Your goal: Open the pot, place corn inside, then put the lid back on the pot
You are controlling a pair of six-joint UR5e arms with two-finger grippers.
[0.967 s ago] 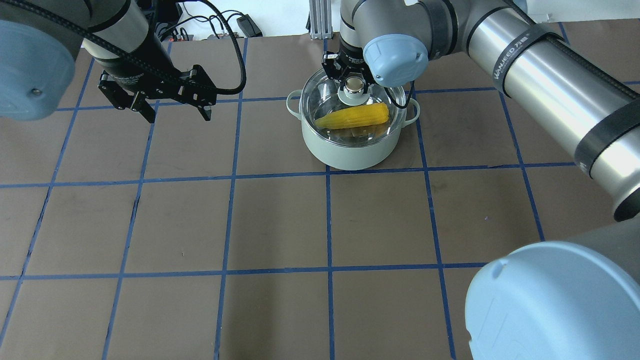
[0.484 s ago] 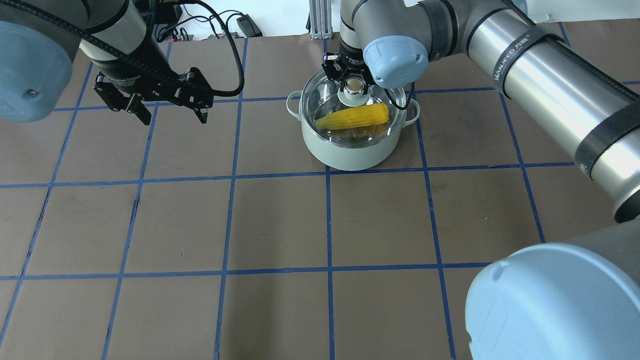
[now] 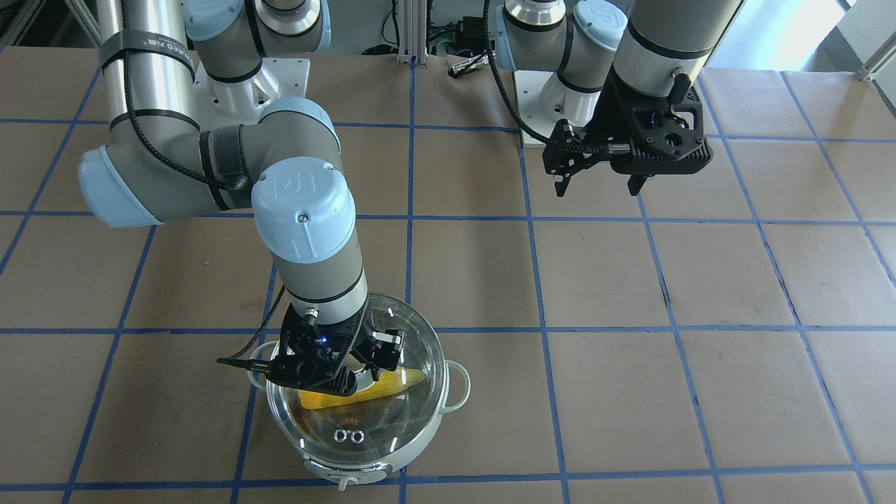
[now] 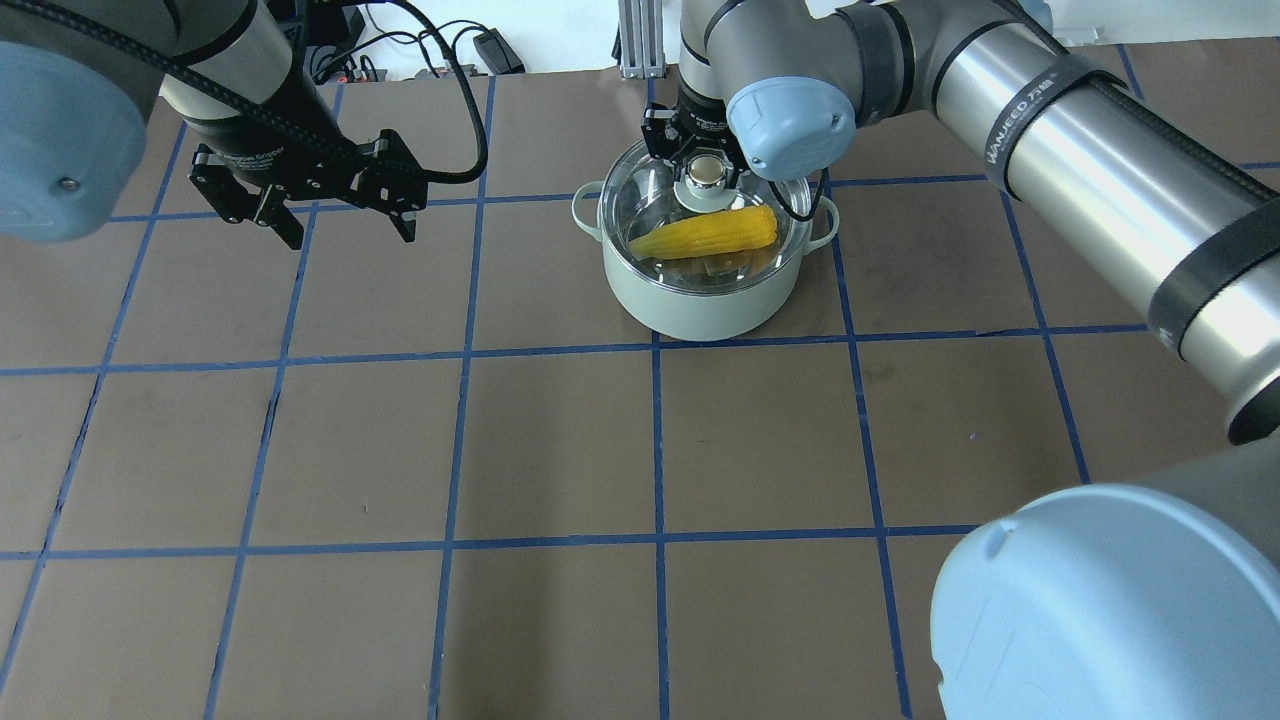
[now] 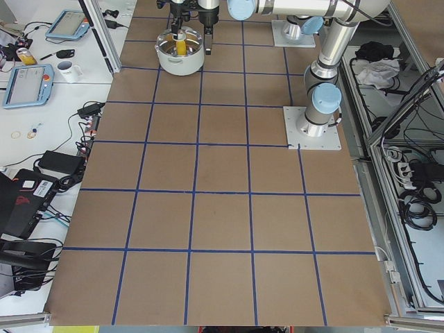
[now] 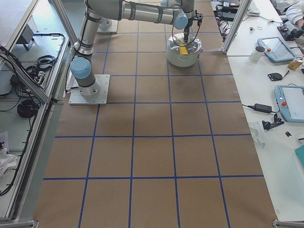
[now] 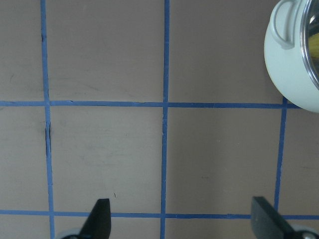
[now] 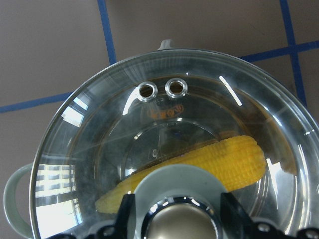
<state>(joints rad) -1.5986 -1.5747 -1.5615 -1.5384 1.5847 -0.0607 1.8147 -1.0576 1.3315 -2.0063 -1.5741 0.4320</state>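
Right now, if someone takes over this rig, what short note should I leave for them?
Left gripper: jaws open, empty, above the table, apart from the pot.
Right gripper: jaws either side of the knob of the lid; gripping or not, cannot tell.
Corn lies inside the pot; the lid sits on top.
Done: corn in, lid on. Left: confirm release, lift the right arm away.
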